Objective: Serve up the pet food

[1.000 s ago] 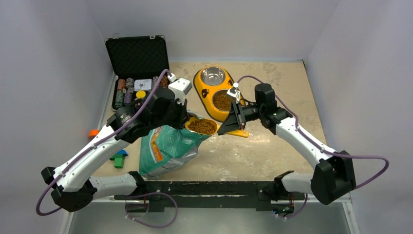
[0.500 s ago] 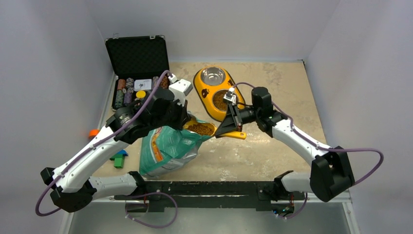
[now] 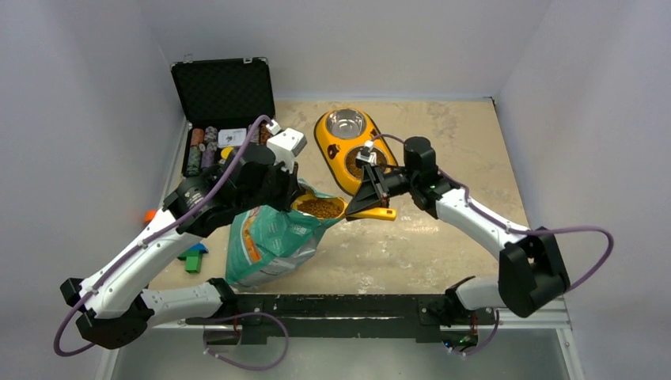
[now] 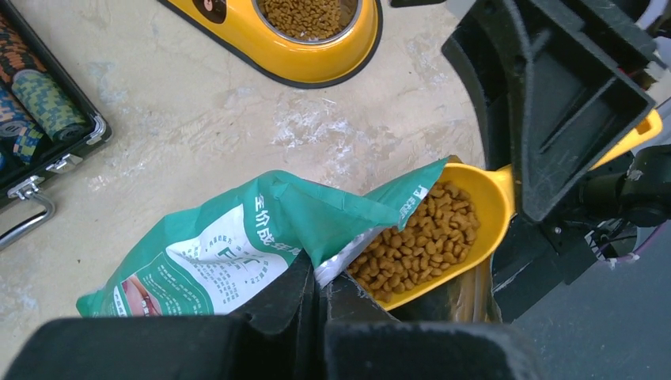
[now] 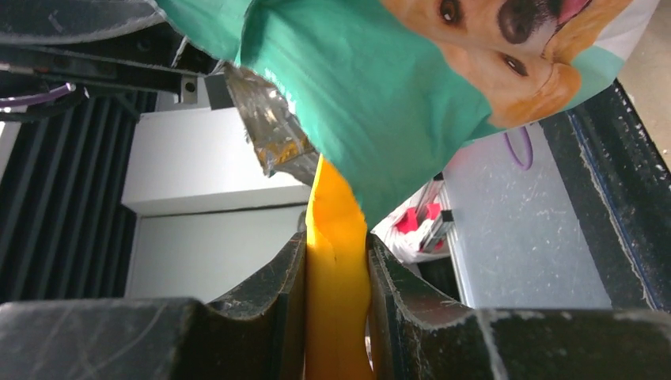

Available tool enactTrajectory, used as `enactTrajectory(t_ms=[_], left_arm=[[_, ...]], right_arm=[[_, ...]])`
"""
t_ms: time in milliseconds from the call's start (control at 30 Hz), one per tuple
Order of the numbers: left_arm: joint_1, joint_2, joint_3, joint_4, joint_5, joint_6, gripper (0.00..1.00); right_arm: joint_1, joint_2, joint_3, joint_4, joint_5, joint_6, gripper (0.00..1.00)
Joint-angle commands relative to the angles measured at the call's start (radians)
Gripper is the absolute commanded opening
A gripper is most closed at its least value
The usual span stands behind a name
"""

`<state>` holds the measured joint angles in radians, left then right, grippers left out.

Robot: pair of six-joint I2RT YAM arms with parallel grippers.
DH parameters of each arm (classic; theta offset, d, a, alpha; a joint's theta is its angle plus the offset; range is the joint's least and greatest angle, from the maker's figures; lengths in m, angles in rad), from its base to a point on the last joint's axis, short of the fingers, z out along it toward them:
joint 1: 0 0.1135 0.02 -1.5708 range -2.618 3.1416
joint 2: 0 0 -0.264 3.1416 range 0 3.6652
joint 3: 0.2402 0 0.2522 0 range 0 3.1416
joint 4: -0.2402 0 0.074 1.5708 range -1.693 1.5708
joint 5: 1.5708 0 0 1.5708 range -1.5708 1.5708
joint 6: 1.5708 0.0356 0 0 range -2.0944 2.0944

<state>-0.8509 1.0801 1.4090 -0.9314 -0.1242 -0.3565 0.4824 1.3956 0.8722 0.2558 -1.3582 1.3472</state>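
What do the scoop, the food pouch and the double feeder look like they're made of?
The scoop: probably moulded plastic, with a smooth, glossy, uniform yellow surface.
The pouch: flexible printed film that creases, teal outside, with a silvery, foil-like lining at the opened mouth.
The feeder: a glossy yellow shell, likely plastic. Its empty bowl insert looks like polished metal.

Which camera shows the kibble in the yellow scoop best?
The left wrist view: the kibble lies in the scoop close up, individual pellets clear. The top view shows only a small brown patch. In the right wrist view the pouch hides it; only the scoop's handle shows.
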Motion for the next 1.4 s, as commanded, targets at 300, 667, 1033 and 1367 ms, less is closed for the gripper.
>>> enactTrajectory(t_ms=[300,667,1033,1367], left_arm=[[-0.005,-0.05,0.064,0.056,-0.195,-0.03,0.0],[-0.005,-0.023,0.063,0.012,-0.304,-0.061,0.0],[-0.005,-0.02,0.052,-0.043,-0.383,-0.11,0.0],[0.004,0.082,0.168,-0.192,-0.572,-0.195,0.0]], right_arm=[[-0.032,-0.114,0.023,-0.119,0.033,-0.119,0.0],[-0.046,-0.193,-0.021,-0.174,0.034,-0.137,0.0],[-0.114,-0.274,-0.016,-0.278,0.038,-0.181,0.0],[-0.174,-0.318,0.034,-0.314,-0.001,-0.188,0.0]])
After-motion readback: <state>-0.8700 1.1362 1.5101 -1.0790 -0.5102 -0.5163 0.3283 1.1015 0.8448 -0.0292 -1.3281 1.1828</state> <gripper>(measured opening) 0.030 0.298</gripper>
